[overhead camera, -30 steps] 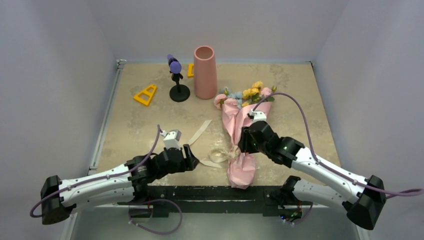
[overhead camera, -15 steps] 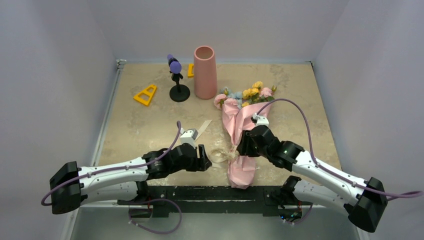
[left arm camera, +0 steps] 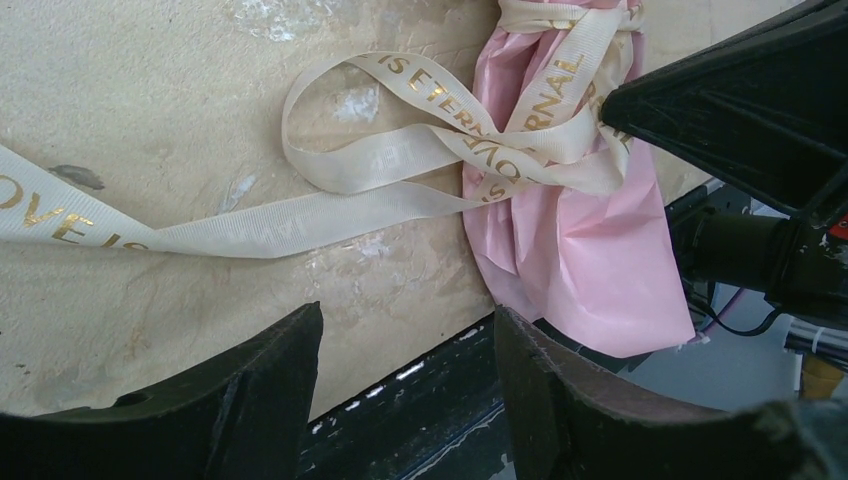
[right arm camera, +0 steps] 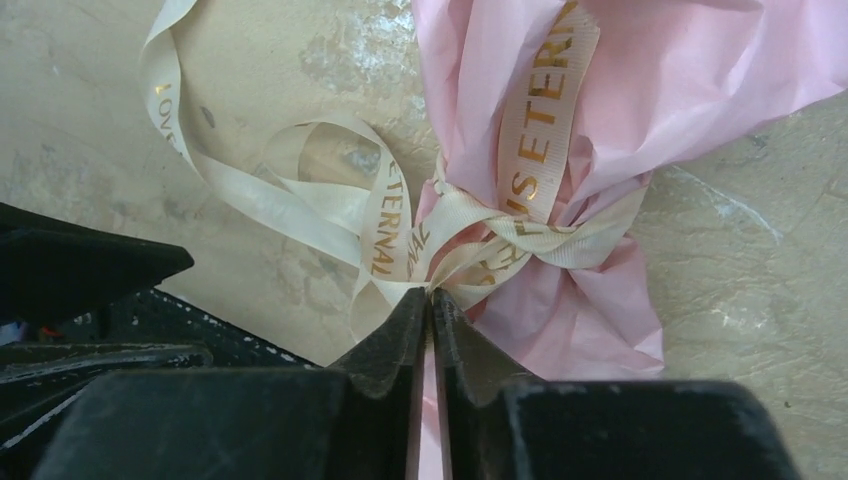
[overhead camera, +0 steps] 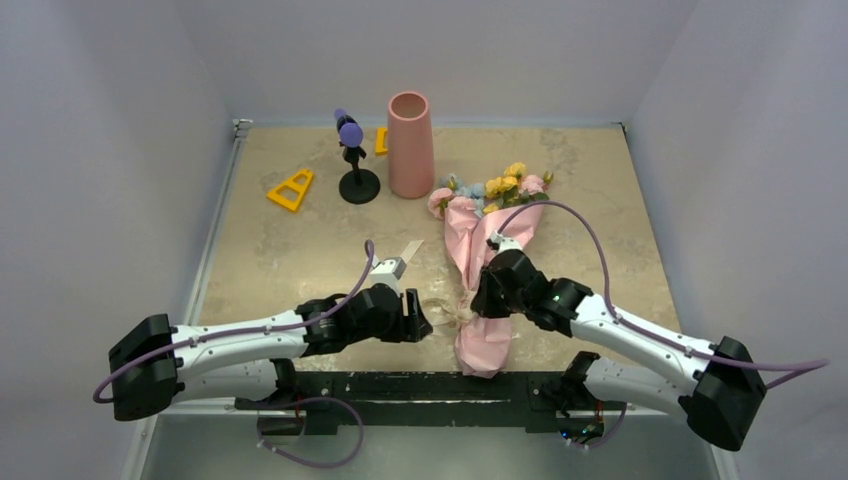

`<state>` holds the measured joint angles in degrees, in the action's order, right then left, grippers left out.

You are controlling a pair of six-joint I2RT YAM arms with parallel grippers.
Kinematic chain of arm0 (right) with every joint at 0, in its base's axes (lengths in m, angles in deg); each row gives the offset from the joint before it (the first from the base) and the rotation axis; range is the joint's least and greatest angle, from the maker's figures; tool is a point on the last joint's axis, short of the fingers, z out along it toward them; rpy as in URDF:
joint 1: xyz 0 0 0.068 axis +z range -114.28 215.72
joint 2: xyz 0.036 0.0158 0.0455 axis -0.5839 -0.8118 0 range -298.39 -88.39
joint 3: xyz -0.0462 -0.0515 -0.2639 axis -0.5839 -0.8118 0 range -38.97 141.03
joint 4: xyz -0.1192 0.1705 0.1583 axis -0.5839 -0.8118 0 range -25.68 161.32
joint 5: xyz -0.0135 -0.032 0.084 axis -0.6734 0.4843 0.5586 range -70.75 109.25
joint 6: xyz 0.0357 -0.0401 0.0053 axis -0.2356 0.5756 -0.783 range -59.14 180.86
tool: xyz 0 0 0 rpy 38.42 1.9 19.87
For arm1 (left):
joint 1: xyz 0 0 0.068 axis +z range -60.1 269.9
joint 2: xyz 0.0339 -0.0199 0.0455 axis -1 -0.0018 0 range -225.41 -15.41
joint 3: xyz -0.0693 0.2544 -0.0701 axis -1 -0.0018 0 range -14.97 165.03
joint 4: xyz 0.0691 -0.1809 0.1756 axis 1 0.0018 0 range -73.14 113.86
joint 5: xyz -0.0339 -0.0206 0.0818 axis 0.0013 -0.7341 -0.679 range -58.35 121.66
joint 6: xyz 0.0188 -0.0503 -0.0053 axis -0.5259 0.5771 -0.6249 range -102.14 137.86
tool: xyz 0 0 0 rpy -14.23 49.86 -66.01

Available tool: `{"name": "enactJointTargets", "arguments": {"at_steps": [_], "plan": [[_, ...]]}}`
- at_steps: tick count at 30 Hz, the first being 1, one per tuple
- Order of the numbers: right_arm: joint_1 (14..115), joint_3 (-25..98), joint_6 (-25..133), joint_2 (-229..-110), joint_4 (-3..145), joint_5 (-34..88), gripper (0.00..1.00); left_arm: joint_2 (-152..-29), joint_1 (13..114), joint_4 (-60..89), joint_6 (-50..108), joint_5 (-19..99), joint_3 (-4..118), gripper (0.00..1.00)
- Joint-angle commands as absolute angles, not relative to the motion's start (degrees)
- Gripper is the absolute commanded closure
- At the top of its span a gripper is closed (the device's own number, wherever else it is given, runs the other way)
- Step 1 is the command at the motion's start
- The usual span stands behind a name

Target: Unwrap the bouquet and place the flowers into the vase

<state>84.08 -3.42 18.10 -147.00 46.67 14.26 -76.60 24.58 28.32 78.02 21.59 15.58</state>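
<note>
Barely begun: found the bouquet (overhead camera: 468, 235) wrapped, ribbon-tied, lying near the vase (overhead camera: 410, 145). Gripping the ribbon (right arm camera: 385, 230) knot with right pincer (right arm camera: 428, 295); holding left pincer (left arm camera: 405, 320) open, empty.

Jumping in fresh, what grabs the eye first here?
The pink-wrapped bouquet lies mid-table, its cream ribbon pinched near the knot by the right gripper. The left gripper hangs open above the ribbon's loose tail, and the pink vase stands upright at the back.

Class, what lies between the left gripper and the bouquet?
Loose cream ribbon on the table, shown in the left wrist view.
</note>
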Motion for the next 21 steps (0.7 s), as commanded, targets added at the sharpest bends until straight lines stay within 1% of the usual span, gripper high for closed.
{"name": "enactJointTargets", "arguments": {"at_steps": [1,2,7,12,14,16,17,18,19,21], "plan": [[84.44,-3.41,18.15,-143.11,46.15,14.18,0.96,-76.67,24.68,26.13,76.57,21.92,17.91,0.33],[84.47,-3.5,18.13,-142.19,45.65,14.28,1.0,-76.72,24.7,26.06,76.57,21.95,17.88,0.33],[84.5,-3.28,19.58,-139.73,43.64,16.79,1.0,-77.98,24.77,25.37,76.03,21.73,18.43,0.33],[84.59,-2.33,23.64,-141.37,39.95,19.1,1.0,-79.89,24.77,25.73,75.02,21.89,20.38,0.33],[84.67,-1.19,26.4,-142.66,38.19,22.17,1.0,-80.17,24.77,25.55,74.84,22.06,20.49,0.33],[84.68,0.13,27.01,-142.9,35.8,22.3,0.65,-80.25,24.77,25.37,74.75,22.07,20.47,0.33],[84.68,0.53,26.98,-142.01,35.25,21.94,0.53,-80.3,24.81,25.38,74.73,22.08,20.5,0.33],[84.69,1.09,26.68,-140.82,34.83,21.07,0.44,-80.34,24.77,25.22,74.66,22.15,20.43,0.33],[84.68,1.98,26.41,-139.65,34.31,19.97,0.39,-80.32,24.77,25.19,74.68,22.21,20.37,0.33],[84.68,4.77,26.11,-137.92,31.97,16.21,0.35,-80.29,24.77,25.04,74.64,22.35,20.44,0.33]]}}
